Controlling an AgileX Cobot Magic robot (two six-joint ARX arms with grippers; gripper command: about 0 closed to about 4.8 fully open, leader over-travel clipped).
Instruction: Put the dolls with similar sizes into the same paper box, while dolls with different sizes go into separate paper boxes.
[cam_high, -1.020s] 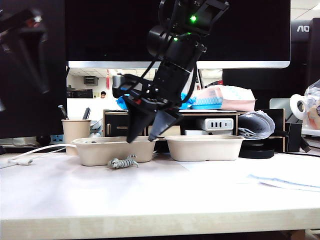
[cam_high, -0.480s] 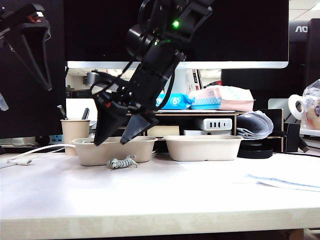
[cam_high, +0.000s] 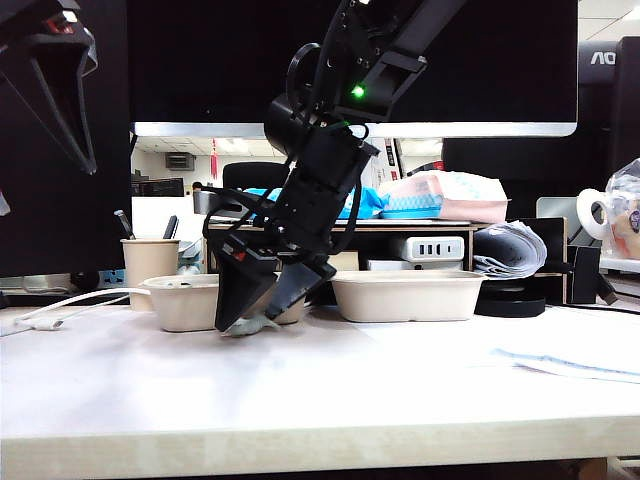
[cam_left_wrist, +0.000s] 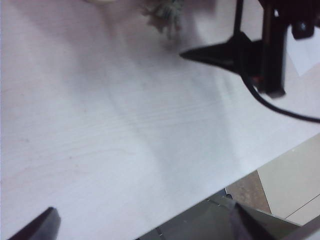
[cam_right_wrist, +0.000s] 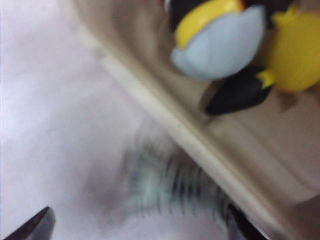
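The small grey-white striped doll (cam_right_wrist: 165, 187) lies on the table just outside the left paper box (cam_high: 180, 300), against its front wall (cam_right_wrist: 165, 125). My right gripper (cam_high: 248, 318) has reached across and stands low over this doll (cam_high: 258, 326), open, one finger on each side, not touching it. Inside that box lie the pale blue doll (cam_right_wrist: 220, 45), the yellow doll (cam_right_wrist: 295, 55) and the black doll (cam_right_wrist: 240, 95). The right paper box (cam_high: 405, 295) shows nothing above its rim. My left gripper (cam_high: 50, 180) hangs open high at the far left. The left wrist view shows the striped doll (cam_left_wrist: 165, 12) beside one right finger (cam_left_wrist: 220, 52).
A beige pen cup (cam_high: 150, 262) stands behind the left box. A white cable (cam_high: 60, 305) runs along the table at the left. Loose papers (cam_high: 570, 365) lie at the front right. A monitor and a cluttered shelf close off the back. The table's front edge (cam_left_wrist: 240, 180) is near.
My right gripper has swung left and come down from above the left box to the striped doll on the table, its jaws a little wider. The left gripper has stayed in place.
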